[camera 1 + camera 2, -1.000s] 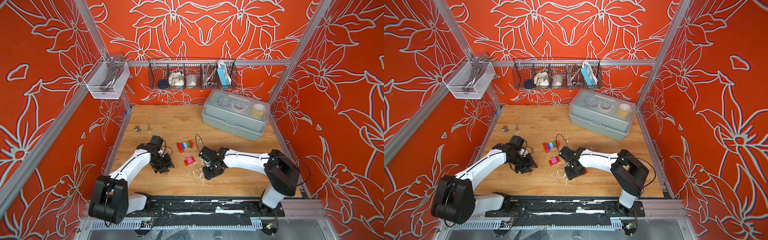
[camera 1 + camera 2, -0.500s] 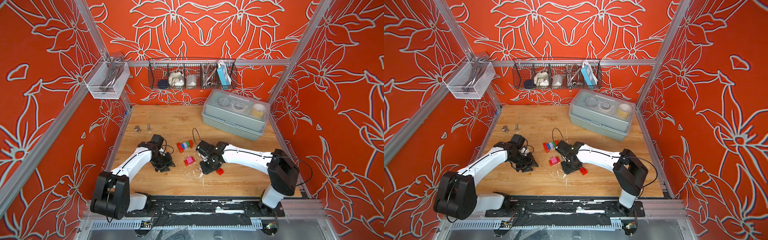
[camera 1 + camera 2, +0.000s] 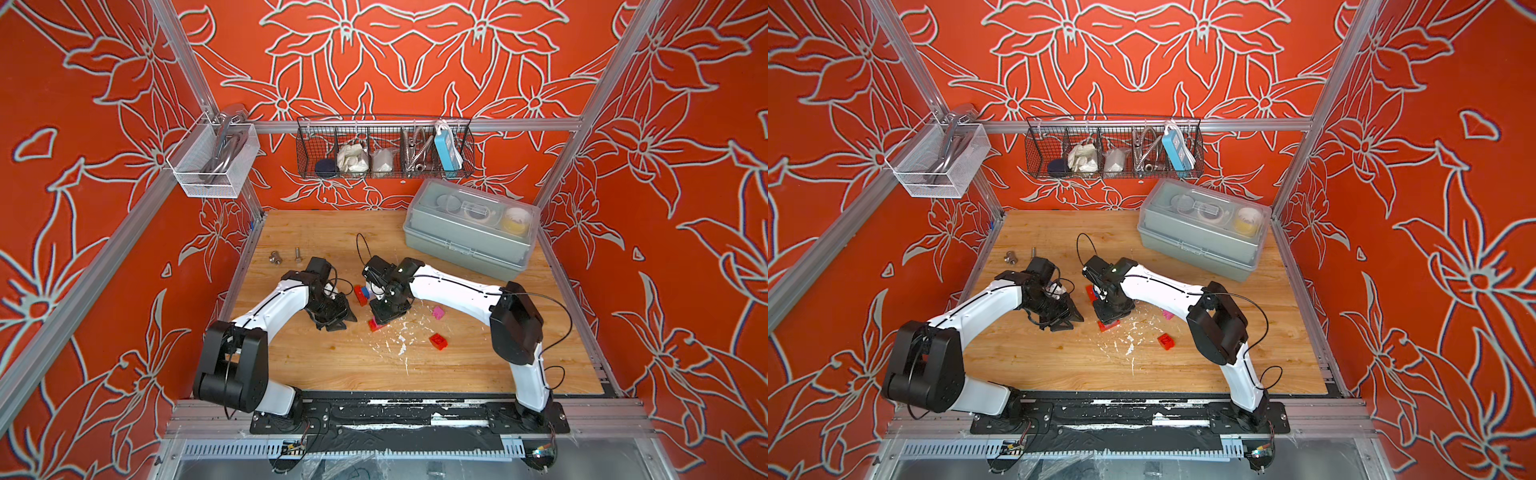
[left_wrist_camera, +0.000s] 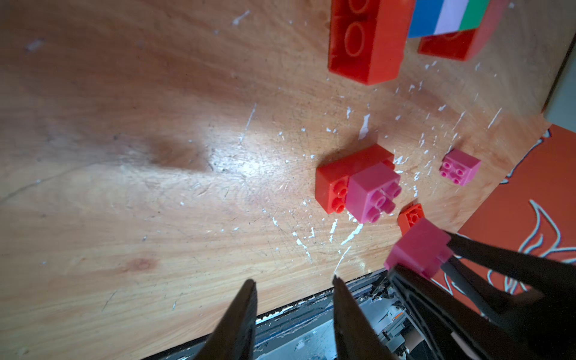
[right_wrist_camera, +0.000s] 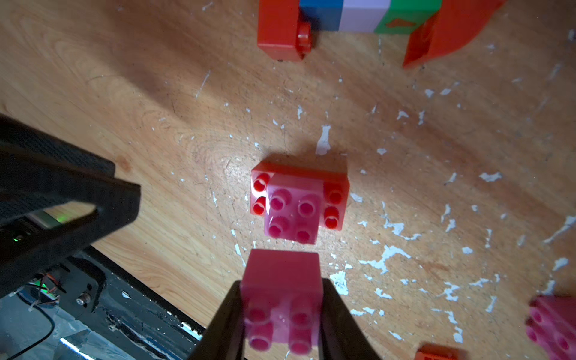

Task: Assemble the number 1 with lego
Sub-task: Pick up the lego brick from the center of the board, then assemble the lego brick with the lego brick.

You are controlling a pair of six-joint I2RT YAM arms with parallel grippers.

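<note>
**Fig.** Your right claw point(image 5: 280, 294) was clenched on a small pink square plastic brick point(image 5: 280, 274), studs up, raised off the wooden bench point(image 3: 332, 365). Your target, the red-and-pink stack point(image 5: 297, 202) (one pink square brick seated midway on a red oblong brick), stood mid-bench. It was just beyond the held brick and not yet under it. The wrist views suggested the held brick hung slightly to the stack's near side. The red base's long axis ran along the line on which the jaws closed. You would therefore probably have needed only a short advance and a descent, with no twist. Your left claw point(image 4: 293, 280) was released and empty, just left of the stack; the right arm was the nearer. For room, the striped red, blue, lilac and green assembly point(image 3: 361, 293) lay just beyond on the far side. A loose pink brick point(image 3: 438, 312) and a loose red brick point(image 3: 438, 340) lay apart to the right, and the bench's near edge was close.
</note>
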